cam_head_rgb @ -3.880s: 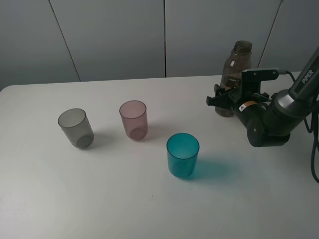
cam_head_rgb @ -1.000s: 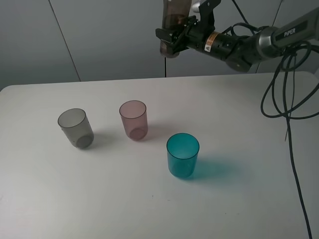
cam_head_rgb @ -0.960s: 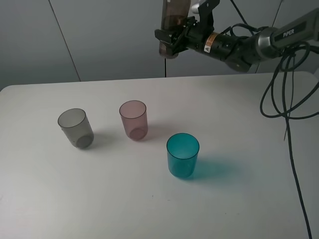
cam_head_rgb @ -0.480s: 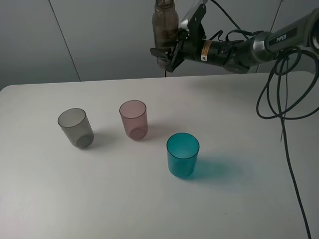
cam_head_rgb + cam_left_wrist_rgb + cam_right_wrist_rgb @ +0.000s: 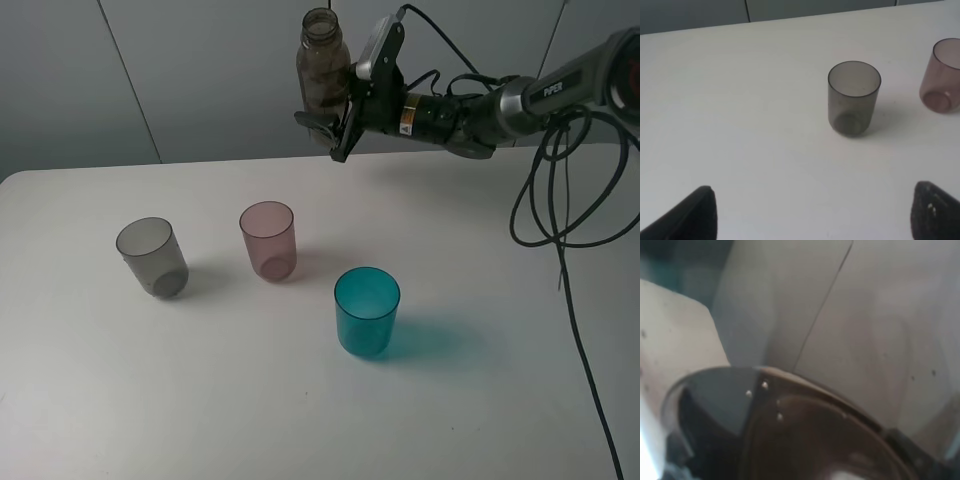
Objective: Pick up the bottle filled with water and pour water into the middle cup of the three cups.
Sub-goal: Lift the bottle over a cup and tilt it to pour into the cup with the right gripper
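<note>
High above the table's far edge, my right gripper [image 5: 332, 128] is shut on the lower part of the smoky-brown bottle [image 5: 322, 62], which stands nearly upright with its open neck on top. Below and nearer to the camera stands the pink middle cup [image 5: 268, 240], with the grey cup [image 5: 152, 257] to its left and the teal cup [image 5: 366, 311] to its front right. The right wrist view is filled by the bottle's [image 5: 810, 440] dark wall. My left gripper [image 5: 812, 220] is open over bare table, short of the grey cup [image 5: 854, 97]; the pink cup [image 5: 941, 82] shows at the edge.
The white table [image 5: 480, 260] runs back to a grey panelled wall [image 5: 200, 70]. Black cables [image 5: 560, 200] hang from the right arm down the table's right side.
The right arm has carried the bottle leftward and higher, and its neck now shows in the high view. The cups have not moved.
</note>
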`<state>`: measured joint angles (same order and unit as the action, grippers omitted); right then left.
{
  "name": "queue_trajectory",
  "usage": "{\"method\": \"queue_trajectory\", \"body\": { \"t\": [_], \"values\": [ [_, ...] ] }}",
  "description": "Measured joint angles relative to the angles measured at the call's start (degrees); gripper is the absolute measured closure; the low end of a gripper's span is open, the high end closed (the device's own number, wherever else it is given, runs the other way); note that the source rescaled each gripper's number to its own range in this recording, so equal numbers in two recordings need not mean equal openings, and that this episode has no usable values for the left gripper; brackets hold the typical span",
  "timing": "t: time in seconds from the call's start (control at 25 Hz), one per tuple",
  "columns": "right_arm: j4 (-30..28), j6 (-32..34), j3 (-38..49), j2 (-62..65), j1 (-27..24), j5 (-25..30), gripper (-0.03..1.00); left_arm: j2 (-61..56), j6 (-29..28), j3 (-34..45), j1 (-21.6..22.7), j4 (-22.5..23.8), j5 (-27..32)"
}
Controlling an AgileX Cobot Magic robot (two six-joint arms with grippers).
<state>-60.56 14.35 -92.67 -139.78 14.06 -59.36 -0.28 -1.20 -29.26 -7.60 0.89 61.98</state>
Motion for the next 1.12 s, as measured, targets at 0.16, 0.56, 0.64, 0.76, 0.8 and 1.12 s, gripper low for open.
{"method": "queue_trajectory", "body": {
  "t": [0.16,0.56,0.64,0.76,0.8,1.12],
  "values": [
    [1.03,-3.54,-0.08,-1.19,0.58,-0.24,0.97,0.0,0.0,0.0,0.0,0.0,0.0],
    [1.39,-9.58,-0.6,-3.66,1.78,-0.41,0.97,0.0,0.1,0.0,0.0,0.0,0.0],
    [1.5,-10.87,-0.6,-3.82,1.78,-0.78,0.97,0.0,0.23,0.0,0.0,0.0,0.0],
    [1.5,-13.22,-0.6,-3.82,1.87,-1.74,0.97,0.0,0.23,0.0,0.0,0.0,0.0],
    [1.77,-14.35,-0.64,-3.82,1.87,-2.15,0.97,0.0,0.23,0.0,0.0,0.0,0.0],
    [2.67,-19.67,-0.74,-5.36,3.32,-3.12,0.97,0.0,0.12,0.0,0.0,0.0,0.0]
  ]
}}
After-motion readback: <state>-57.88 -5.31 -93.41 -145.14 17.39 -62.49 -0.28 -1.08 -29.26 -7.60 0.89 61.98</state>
